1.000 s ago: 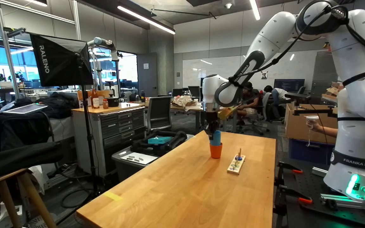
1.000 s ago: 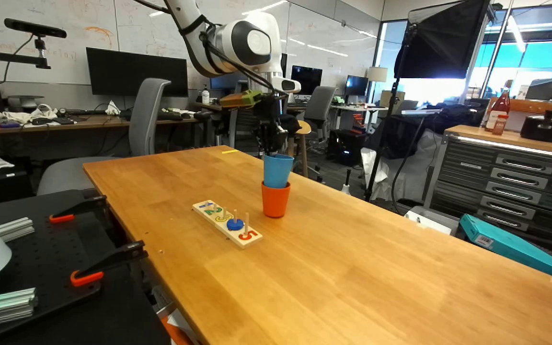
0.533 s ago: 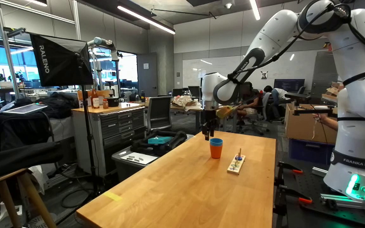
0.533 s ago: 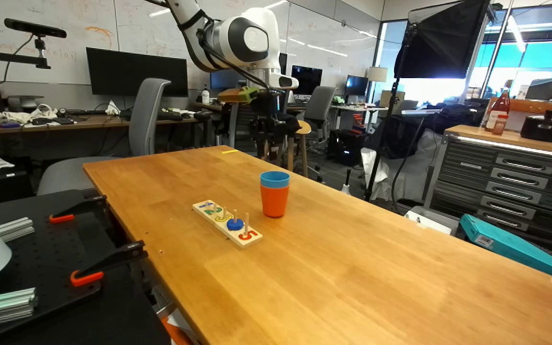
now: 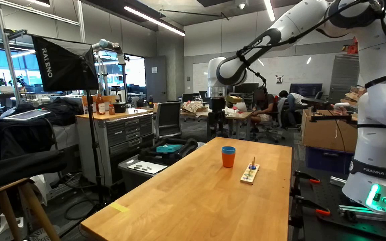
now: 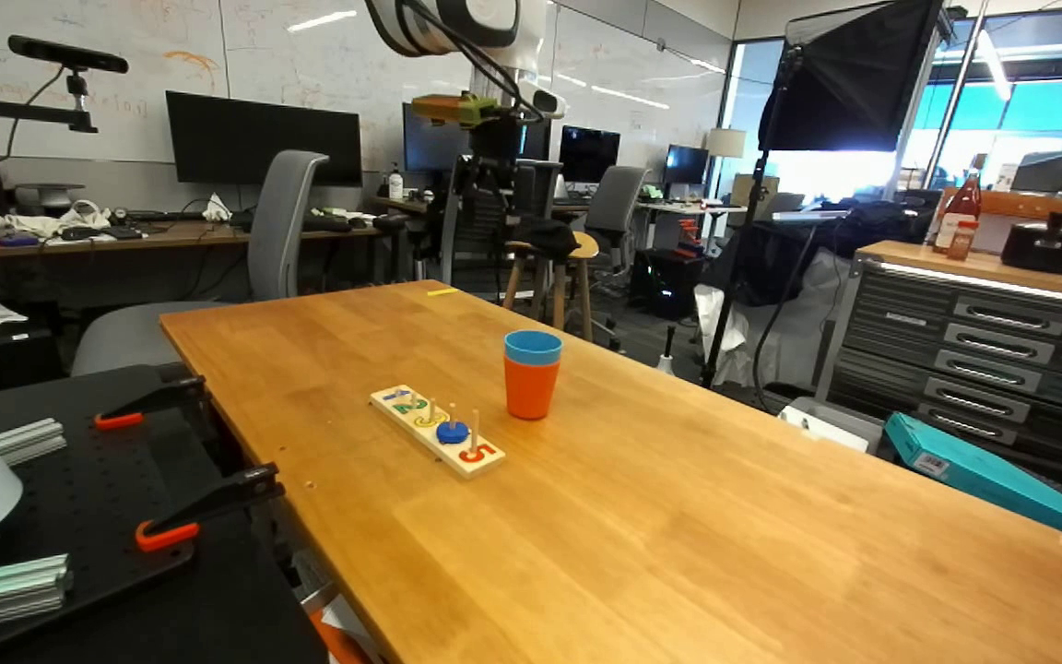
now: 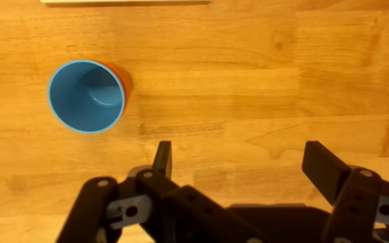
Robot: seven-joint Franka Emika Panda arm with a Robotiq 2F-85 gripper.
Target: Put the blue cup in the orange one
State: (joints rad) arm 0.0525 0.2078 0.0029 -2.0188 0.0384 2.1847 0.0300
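The blue cup (image 6: 533, 346) sits upright inside the orange one (image 6: 531, 392), with only its upper band showing above the orange rim. Both stand on the wooden table in both exterior views. From above, the wrist view looks into the blue cup (image 7: 85, 98), and a sliver of the orange cup (image 7: 127, 82) shows along its right side. My gripper (image 7: 238, 148) is open, its fingers wide apart with bare table seen between them. It hangs above the table, clear of the nested cups; they lie up and to the left of the jaws in the wrist view.
A wooden peg board with numbers (image 6: 439, 433) and a blue ring (image 6: 452, 432) lies beside the cups. Its edge shows at the top of the wrist view. Black clamps (image 6: 208, 507) grip the table's side near the robot base. A stool (image 6: 577, 267) stands beyond the table.
The blue cup has dropped from the gripper deeper into the orange one. The jaws have opened, and the arm has risen and moved away from the cups.
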